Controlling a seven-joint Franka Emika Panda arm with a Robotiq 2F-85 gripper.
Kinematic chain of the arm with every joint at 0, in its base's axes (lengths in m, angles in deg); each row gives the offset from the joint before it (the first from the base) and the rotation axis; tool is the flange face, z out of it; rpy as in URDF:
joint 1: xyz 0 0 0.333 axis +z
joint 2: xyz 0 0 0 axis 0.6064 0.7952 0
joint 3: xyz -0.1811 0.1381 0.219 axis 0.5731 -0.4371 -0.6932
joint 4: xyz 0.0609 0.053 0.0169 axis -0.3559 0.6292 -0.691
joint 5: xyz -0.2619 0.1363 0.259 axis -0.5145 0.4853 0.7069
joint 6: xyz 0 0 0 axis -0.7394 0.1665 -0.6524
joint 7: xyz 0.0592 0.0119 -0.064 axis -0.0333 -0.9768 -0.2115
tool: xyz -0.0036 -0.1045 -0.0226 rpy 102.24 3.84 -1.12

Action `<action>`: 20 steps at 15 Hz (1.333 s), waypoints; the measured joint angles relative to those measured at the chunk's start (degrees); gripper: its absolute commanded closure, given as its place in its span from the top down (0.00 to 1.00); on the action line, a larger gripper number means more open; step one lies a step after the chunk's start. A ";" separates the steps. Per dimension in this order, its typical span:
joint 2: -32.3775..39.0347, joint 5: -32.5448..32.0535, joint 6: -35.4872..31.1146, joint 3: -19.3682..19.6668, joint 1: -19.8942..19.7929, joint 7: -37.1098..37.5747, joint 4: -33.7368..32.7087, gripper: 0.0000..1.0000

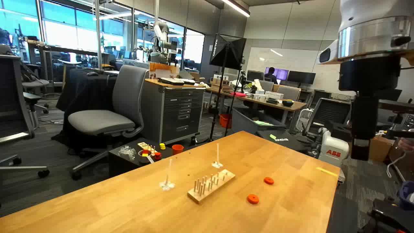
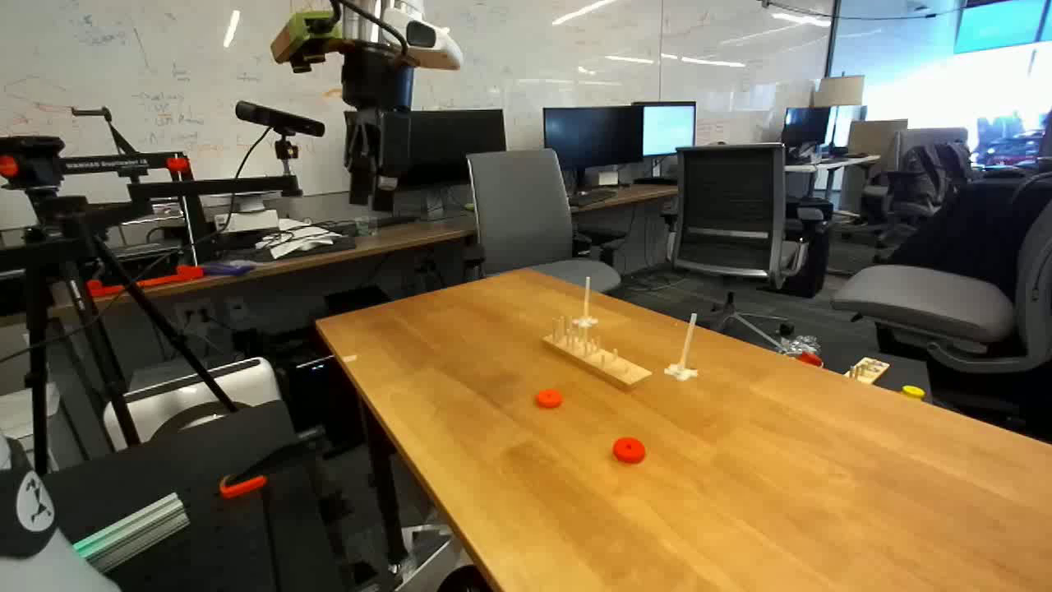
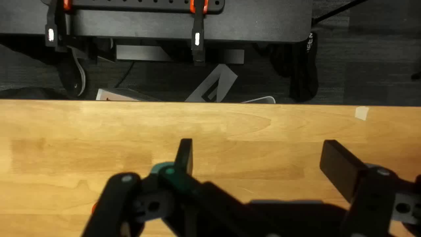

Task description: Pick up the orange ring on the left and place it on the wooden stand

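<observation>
The left ring (image 2: 549,399) lies flat on the table (image 2: 460,329), below the end effector (image 3: 258,154) and outward from it, toward the stand (image 2: 597,363). We read this offset in both exterior views, where the end effector hangs high above the table, well apart from the left ring. The end effector is released: in the wrist view we see it spread wide, holding nothing. The right ring (image 2: 629,450) also lies below and outward from it. An orange sliver (image 3: 94,208) shows just beside the end effector in the wrist view; we cannot tell which ring it is.

We judge the step in hand to be the approach, with pick and placement not yet done. The next move should travel outward, then descend. The left ring is round and gives us no long axis to match, so we expect any heading to serve. For placement, the stand lies farther outward than the left ring.
</observation>
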 measured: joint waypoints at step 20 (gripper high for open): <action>11.45 8.32 -13.09 5.41 -1.22 -0.37 -5.82 1.00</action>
